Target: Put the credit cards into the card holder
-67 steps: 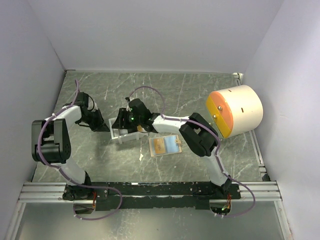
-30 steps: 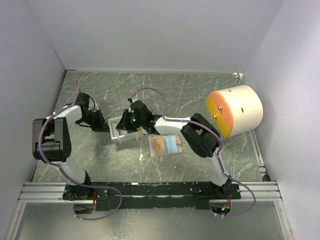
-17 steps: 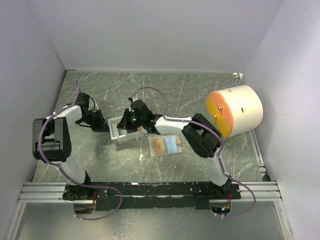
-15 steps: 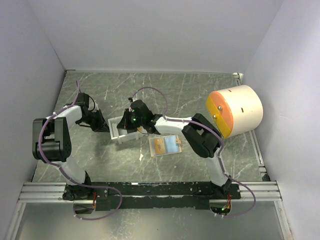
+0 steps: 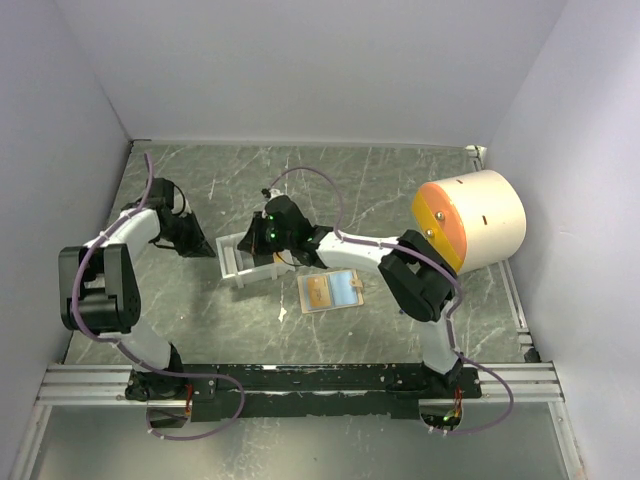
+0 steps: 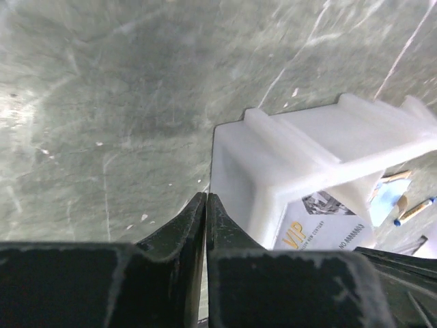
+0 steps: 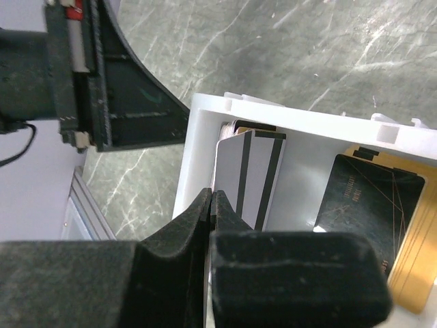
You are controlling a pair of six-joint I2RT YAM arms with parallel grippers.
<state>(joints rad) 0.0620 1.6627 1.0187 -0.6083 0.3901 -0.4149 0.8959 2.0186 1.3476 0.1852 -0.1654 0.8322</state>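
We see the card holder (image 5: 332, 290) lying open and flat on the grey-green marbled table (image 5: 400, 185), just to the near right of the white tray (image 5: 228, 262). In the overhead view its long axis runs left to right, with the right end turned slightly away from the arm bases. Its left half shows tan, its right half blue, and a small tab sticks out at the right end.

The other credit cards (image 7: 351, 198) sit in the tray, whose length also runs roughly left to right. A black one and a gold card (image 7: 410, 256) lie flat side by side, and a pale striped card (image 7: 249, 174) lies nearer the tray's left end.

The right gripper (image 7: 210, 195) is pressed fully together on the near end of the striped card. That card's long axis and its two black stripes point straight away from the fingertips, toward the tray's wall.

The left gripper (image 6: 206, 198) is all but closed, with a hairline between the fingers and nothing in it. Its tip is at the outside of the tray's left end; we cannot tell whether it touches.

Compared with half a second ago, the right arm's elbow sits further right and its wrist has shifted slightly. The left arm's elbow has swung outward to the left. The tray and the card holder keep their places.
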